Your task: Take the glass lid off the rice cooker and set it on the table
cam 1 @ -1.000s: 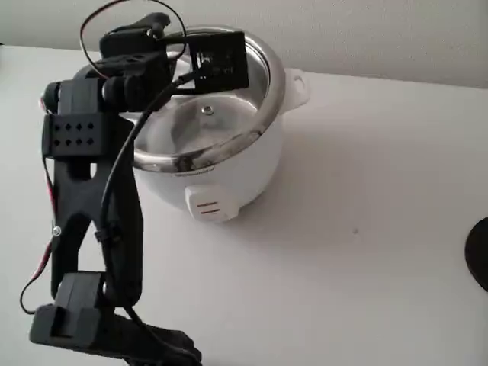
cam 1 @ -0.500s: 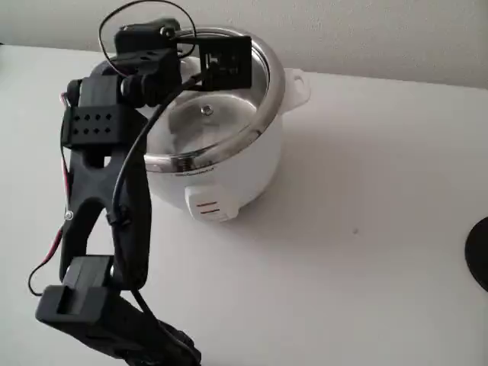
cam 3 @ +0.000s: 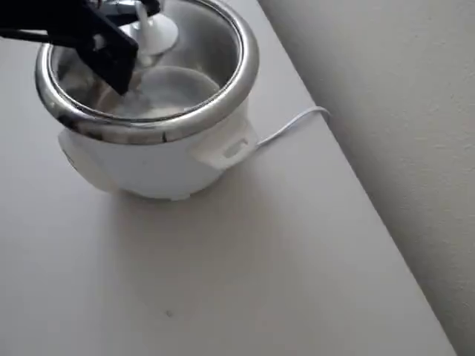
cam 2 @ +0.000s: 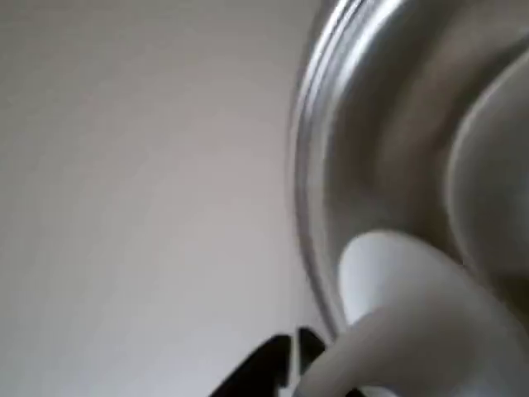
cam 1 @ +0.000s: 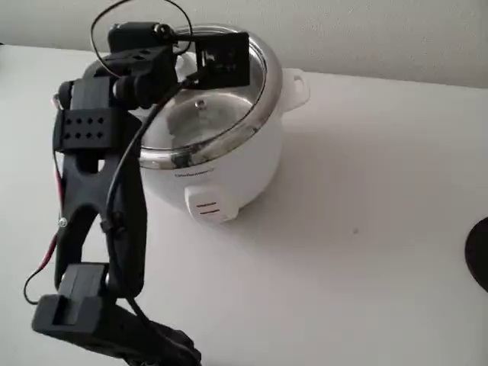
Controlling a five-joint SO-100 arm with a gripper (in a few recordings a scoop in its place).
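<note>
Since half a second ago your arm has swung a little to the left in the fixed view and the rice cooker (cam 1: 217,164) sits very slightly higher in that picture, its steel rim tilted a touch more.

Your hand (cam 3: 137,41) hangs over the open mouth of the cooker, right at the white plastic knob (cam 3: 152,30) of the glass lid (cam 1: 202,122). The fingers are closed on the knob: in the overhead view the black finger (cam 3: 104,52) lies across the pot beside the knob, and in the wrist view the knob (cam 2: 405,322) is a smooth, rounded white blur close to the lens with the dark fingertips (cam 2: 273,364) just to its left.

The lid lies directly below your hand, down inside the polished steel ring of the cooker, a clear round disc with a small metal grommet (cam 1: 201,104) showing through near its middle. The ring is bright and mirror-like, curved, and throws soft reflections; in the wrist view it runs as a ribbed silver arc (cam 2: 318,165) against the pale background.

Below and in front of your hand, the cooker's body is glossy white and rounded, with a white switch (cam 1: 206,206) on its front and a white side handle (cam 3: 226,148) on its flank. A thin white cord (cam 3: 293,122) trails from it across the desk (cam 1: 366,229), which is flat, matte and plain white. A dark rounded shape (cam 1: 479,252) sits at the far right edge of the fixed view.
</note>
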